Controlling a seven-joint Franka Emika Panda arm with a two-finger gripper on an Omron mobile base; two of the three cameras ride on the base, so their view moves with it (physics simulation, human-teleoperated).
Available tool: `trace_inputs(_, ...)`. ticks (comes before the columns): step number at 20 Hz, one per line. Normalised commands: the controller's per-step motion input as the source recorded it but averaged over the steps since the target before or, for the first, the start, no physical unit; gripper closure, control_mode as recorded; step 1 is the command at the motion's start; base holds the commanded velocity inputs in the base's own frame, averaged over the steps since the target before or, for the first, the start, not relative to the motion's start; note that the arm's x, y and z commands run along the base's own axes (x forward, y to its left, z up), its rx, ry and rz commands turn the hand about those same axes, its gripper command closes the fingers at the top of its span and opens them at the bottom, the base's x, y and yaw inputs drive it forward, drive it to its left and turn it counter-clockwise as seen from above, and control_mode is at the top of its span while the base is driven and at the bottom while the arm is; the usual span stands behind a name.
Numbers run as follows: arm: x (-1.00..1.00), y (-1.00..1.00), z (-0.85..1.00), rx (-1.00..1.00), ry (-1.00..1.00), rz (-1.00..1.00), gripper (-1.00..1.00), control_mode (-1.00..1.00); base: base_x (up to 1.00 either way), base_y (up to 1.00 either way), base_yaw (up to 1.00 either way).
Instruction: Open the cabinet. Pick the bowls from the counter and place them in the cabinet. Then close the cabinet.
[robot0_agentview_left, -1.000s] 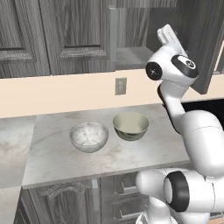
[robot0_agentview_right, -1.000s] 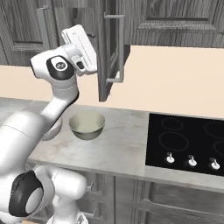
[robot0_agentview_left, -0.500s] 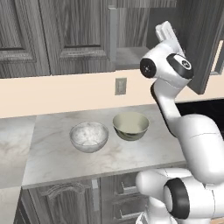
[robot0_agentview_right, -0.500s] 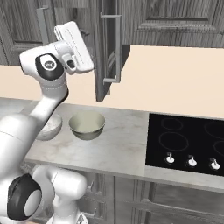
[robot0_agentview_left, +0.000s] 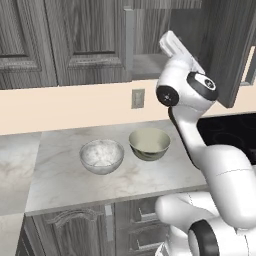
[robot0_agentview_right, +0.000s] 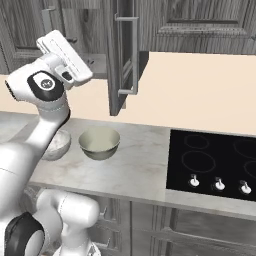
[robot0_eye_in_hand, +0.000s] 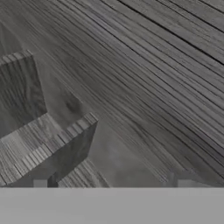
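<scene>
The cabinet (robot0_agentview_right: 122, 55) stands open, and the gripper (robot0_eye_in_hand: 112, 186), jaws spread wide and empty, faces its dark wood grain. Both bowls (robot0_agentview_left: 101, 156) (robot0_agentview_left: 149, 144) sit side by side on the counter (robot0_agentview_left: 65, 180), at about seven o'clock well below the raised hand, so reaching them likely means swinging down and left.

Dark grey wood-grain cabinet (robot0_agentview_left: 90, 40), mottled grey-white bowl (robot0_agentview_left: 102, 156), cream-inside bowl (robot0_agentview_left: 149, 144), whitish veined counter (robot0_agentview_left: 60, 180), black cooktop (robot0_agentview_right: 215, 160)

Bowls (robot0_agentview_left: 101, 155) side by side on counter (robot0_agentview_left: 60, 175); cabinet (robot0_agentview_left: 150, 30) above.
</scene>
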Motion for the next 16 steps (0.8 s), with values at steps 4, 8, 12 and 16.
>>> trace_inputs(4,0.00,0.30,0.12,-0.20,0.28,0.27,-1.00,-1.00,0.00,0.00,0.00)
trace_inputs(8,-0.08,0.51,0.14,-0.29,0.06,0.14,-1.00,-1.00,0.00,0.00,0.00)
trace_inputs(12,-0.20,0.43,0.17,-0.32,-0.03,0.05,-1.00,-1.00,0.00,0.00,0.00)
trace_inputs(16,0.00,0.12,0.03,-0.16,0.00,0.00,-1.00,-1.00,0.00,0.00,0.00)
